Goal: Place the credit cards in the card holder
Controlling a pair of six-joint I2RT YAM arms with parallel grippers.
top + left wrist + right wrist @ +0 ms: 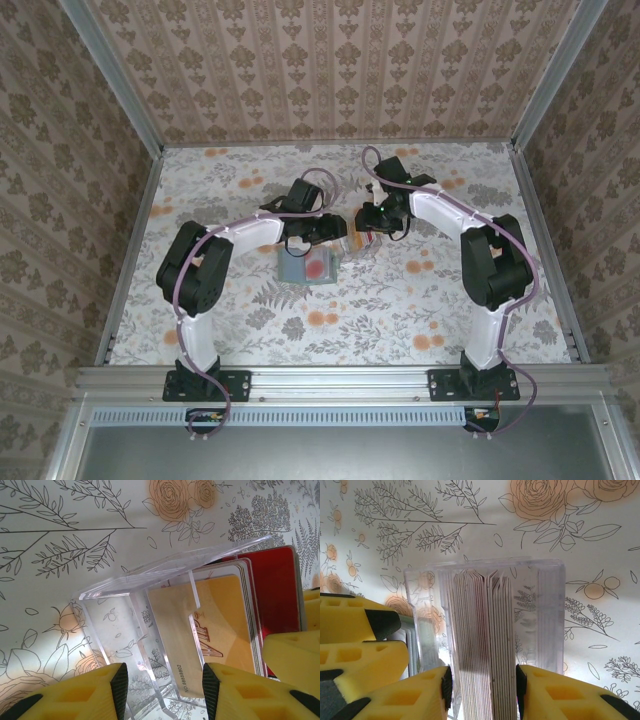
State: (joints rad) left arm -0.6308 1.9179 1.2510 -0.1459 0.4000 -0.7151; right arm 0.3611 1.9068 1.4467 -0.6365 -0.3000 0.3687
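Spreading under everything is the flowered table (450, 300). Over its middle the left arm (200, 270) and right arm (495, 260) bend inward so that their tips almost meet.

The left pincer (165, 687) has its yellow fingers (75, 697) part-way apart. They stand astride the near wall of a clear tray (115, 615) and the bottom corner of an orange-yellow card (220, 615). The card's edge lies right against one pad, but I cannot tell whether the pads truly bite on anything.

The right pincer (484, 685) is drawn in to a middling gap. The stack of credit cards (480, 620) stands edge-on between its pads but a gap is still left beside one of them, so it does not yet have hold of the stack. Seen from the left wrist, one of its fingers (295, 655) lies across the lower part of the red card, just to the right of the left pincer's own fingers.

The clear tray stands between the two pincers, right in front of each. The card holder (296, 270) lies flat on the table just on the near side of the left pincer, toward the arm bases, and farther from the right pincer. The cards sit upright in the tray. The orange-yellow one faces the left pincer and a red card (275, 580) stands behind it.
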